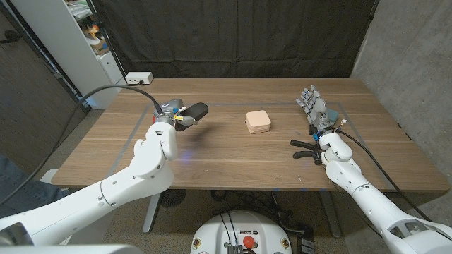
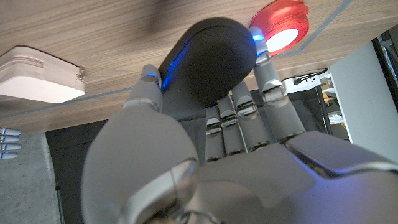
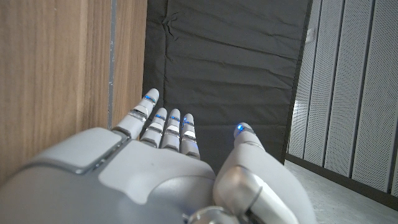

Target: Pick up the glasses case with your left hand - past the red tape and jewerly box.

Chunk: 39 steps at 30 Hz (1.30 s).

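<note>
At the far left edge of the desk (image 1: 233,159) a white power strip (image 1: 139,77) lies by the corner, with a white shelf unit (image 1: 85,42) standing behind it off the desk. The left arm reaches in from the near-left corner, and the left hand (image 1: 171,114) hangs over the left part of the desk, its fingers (image 2: 268,87) and thumb wrapped around the dark glasses case (image 1: 193,111), which juts out toward the middle of the desk; in the head view it appears clear of the wood. In the left wrist view the case (image 2: 211,59) fills the grip, the red tape (image 2: 281,25) lies on the wood just beyond the fingertips, and the jewelry box (image 2: 38,74) sits well apart on the other side. A thin tape line runs along the desk near its far and left edges. The head view shows open wood between the case and the pale pink jewelry box (image 1: 258,121) at the middle of the desk, and more open wood from the box to the right hand (image 1: 316,107). That hand is held sideways above the desk near the right side, fingers (image 3: 166,127) spread and straight, holding nothing, with a dark curtain behind it. The near edge of the desk is bare wood between the two arms, but for a black-handled tool beside the right arm.
</note>
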### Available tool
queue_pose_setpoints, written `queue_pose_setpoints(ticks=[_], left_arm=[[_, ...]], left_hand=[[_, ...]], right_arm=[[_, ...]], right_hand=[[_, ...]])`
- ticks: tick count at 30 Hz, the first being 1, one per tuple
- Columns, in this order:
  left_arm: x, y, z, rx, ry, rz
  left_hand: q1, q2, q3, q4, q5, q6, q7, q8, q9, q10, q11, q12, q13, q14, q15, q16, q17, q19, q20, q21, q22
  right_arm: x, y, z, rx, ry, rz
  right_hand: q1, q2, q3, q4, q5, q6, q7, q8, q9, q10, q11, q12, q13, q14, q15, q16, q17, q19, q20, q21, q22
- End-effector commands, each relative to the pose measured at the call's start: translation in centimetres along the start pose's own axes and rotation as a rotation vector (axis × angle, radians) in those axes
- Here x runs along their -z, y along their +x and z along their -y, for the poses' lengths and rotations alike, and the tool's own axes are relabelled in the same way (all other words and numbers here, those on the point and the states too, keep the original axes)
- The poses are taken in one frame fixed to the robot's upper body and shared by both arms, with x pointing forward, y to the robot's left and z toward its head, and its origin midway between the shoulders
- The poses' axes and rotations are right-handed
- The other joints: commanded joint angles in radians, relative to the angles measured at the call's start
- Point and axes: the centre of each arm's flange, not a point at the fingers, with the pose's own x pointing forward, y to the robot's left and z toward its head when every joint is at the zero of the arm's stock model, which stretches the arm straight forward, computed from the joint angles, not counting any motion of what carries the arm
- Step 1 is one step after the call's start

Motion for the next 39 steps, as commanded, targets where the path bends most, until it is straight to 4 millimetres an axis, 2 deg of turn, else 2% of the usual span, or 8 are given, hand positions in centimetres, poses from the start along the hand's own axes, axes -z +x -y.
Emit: queue_pose_setpoints(ticks=[1,19,39], left_arm=[[-0.1,-0.3,-1.0,0.0,-0.009,0.011],[0.0,-1.7,-4.0,-0.052,-0.004,0.009],[-1.4,-1.6,-6.6,-0.085,0.03,0.033]], left_hand=[[0.144,0.155,0.056,0.04,0.003,0.024,-0.014,0.005,0.005,0.009,-0.002,-0.002,0.002,0.05,-0.042,0.005,0.004,0.011,-0.015,0.004,0.004],[0.143,0.159,0.057,0.042,0.004,0.028,-0.013,0.003,0.006,0.013,-0.003,-0.004,0.007,0.059,-0.045,0.004,0.005,0.012,-0.018,0.005,0.004],[0.145,0.161,0.059,0.04,0.005,0.034,-0.012,0.003,0.007,0.017,-0.005,-0.006,0.01,0.067,-0.046,0.002,0.005,0.012,-0.018,0.006,0.005]], right_arm=[[-0.4,-0.3,-0.3,-0.002,0.006,0.01],[-0.5,-0.7,-0.4,-0.009,0.008,0.011],[-1.0,-1.0,0.3,0.001,0.012,0.016]], right_hand=[[-0.003,-0.002,-0.002,0.002,0.003,0.008,0.001,0.002,0.003,0.011,0.0,0.0,0.001,0.01,-0.002,0.003,0.003,0.011,0.001,-0.003,0.002],[-0.003,-0.001,-0.003,0.001,0.003,0.009,0.002,0.002,0.003,0.015,0.0,0.0,0.001,0.013,0.0,0.003,0.003,0.015,0.003,-0.002,0.002],[-0.004,-0.001,-0.003,0.001,0.002,0.01,0.002,0.002,0.003,0.014,0.0,-0.001,0.001,0.015,-0.003,0.003,0.003,0.018,0.002,-0.002,0.002]])
